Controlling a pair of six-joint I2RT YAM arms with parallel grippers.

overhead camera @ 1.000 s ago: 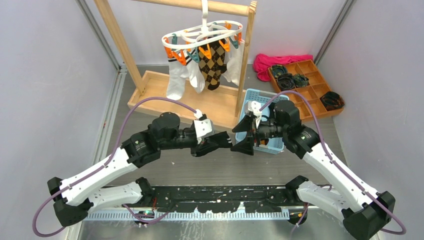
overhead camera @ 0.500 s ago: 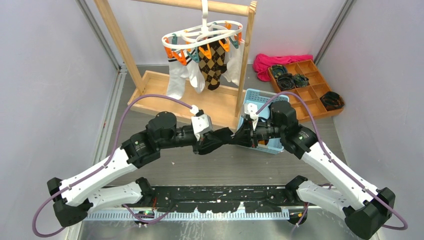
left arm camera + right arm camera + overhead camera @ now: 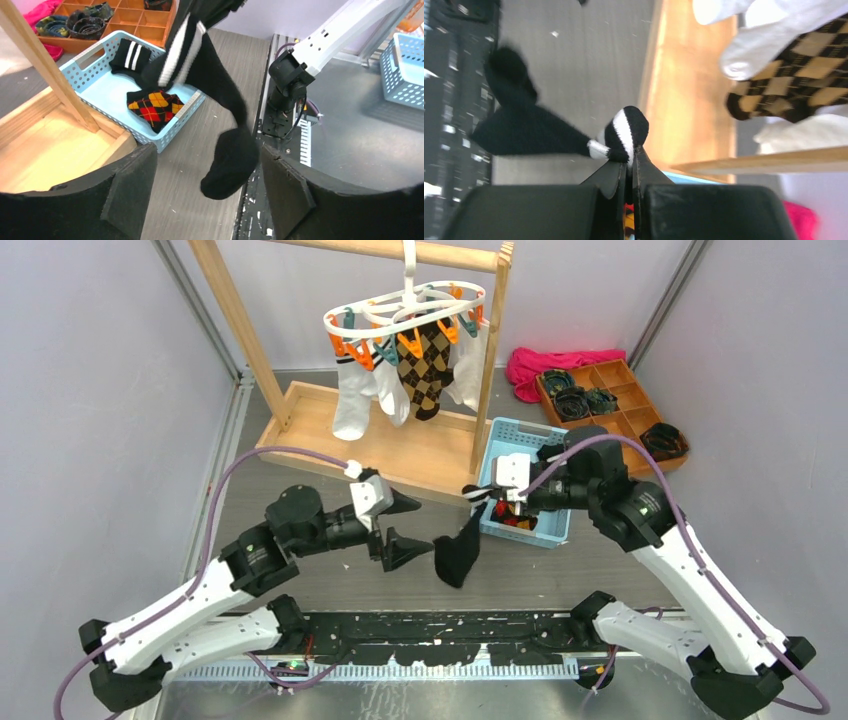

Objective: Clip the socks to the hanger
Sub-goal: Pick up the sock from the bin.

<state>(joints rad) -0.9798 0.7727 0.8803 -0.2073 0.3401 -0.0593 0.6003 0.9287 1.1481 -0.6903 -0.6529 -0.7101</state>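
Observation:
One black sock (image 3: 457, 552) with two white cuff stripes hangs free above the table, its toe down. My right gripper (image 3: 484, 494) is shut on its cuff (image 3: 626, 131), and the foot (image 3: 519, 131) trails off to the left in the right wrist view. My left gripper (image 3: 404, 526) stands open just left of the sock, apart from it; in the left wrist view the sock's toe (image 3: 231, 165) dangles between and beyond my fingers. A second striped black sock (image 3: 131, 55) lies in the blue basket (image 3: 172, 125). The white hanger (image 3: 405, 312) hangs on the rack at the back.
White socks (image 3: 352, 400) and brown argyle socks (image 3: 428, 365) are clipped to the hanger. The wooden rack (image 3: 235, 325) stands on a wooden base (image 3: 320, 435). The blue basket (image 3: 528, 537) also holds a red-yellow argyle sock (image 3: 155, 106). An orange tray (image 3: 622, 410) and a pink cloth (image 3: 550, 365) sit back right.
The right gripper shut on the sock's cuff. The left gripper then opened and let go of the sock. The sock now hangs from the right gripper alone.

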